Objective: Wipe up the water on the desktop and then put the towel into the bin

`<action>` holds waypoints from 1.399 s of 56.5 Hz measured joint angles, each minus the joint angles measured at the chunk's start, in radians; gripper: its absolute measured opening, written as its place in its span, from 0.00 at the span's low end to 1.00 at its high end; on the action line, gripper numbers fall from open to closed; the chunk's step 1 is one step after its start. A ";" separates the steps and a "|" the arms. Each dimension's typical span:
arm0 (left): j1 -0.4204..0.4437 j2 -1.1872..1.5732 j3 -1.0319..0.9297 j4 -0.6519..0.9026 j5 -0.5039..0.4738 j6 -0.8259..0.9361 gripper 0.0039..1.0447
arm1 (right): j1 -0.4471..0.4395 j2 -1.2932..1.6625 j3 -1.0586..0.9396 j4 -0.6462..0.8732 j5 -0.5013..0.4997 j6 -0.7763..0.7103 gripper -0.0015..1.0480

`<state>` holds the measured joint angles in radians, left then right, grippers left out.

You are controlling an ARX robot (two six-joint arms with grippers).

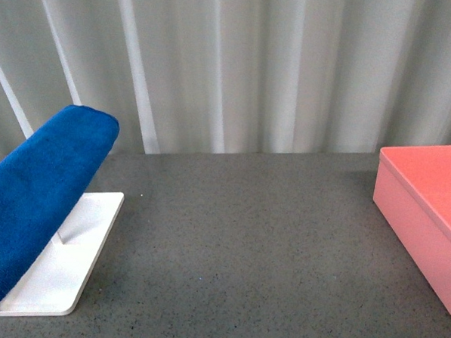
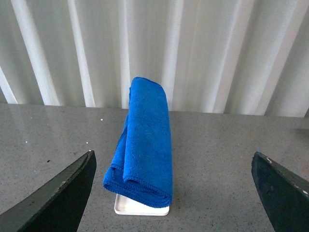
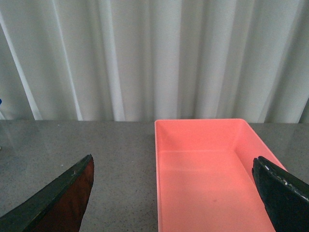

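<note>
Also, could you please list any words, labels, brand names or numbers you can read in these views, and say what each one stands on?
None: no readable text appears in any of the three views.
The towel is plain blue, the bin has bare pink walls, and the white tray, the desktop and the ribbed white wall carry no print or sign.

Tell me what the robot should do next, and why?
Probably ease the left fingers forward toward the towel. They are wide open and empty, and the towel hangs folded over its white tray straight ahead, untouched.
</note>
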<state>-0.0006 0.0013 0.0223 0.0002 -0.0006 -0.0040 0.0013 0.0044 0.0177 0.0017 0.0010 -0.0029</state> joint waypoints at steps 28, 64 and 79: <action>0.082 0.681 0.091 0.639 -0.082 -0.206 0.94 | 0.000 0.000 0.000 0.000 0.001 0.000 0.93; 0.105 1.807 1.101 0.257 0.251 0.031 0.94 | 0.000 0.000 0.000 0.000 0.000 0.000 0.93; 0.095 1.966 1.267 0.156 0.186 0.130 0.94 | 0.000 0.000 0.000 0.000 0.000 0.000 0.93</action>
<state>0.0944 1.9675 1.2896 0.1558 0.1856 0.1257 0.0013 0.0040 0.0177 0.0017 0.0013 -0.0029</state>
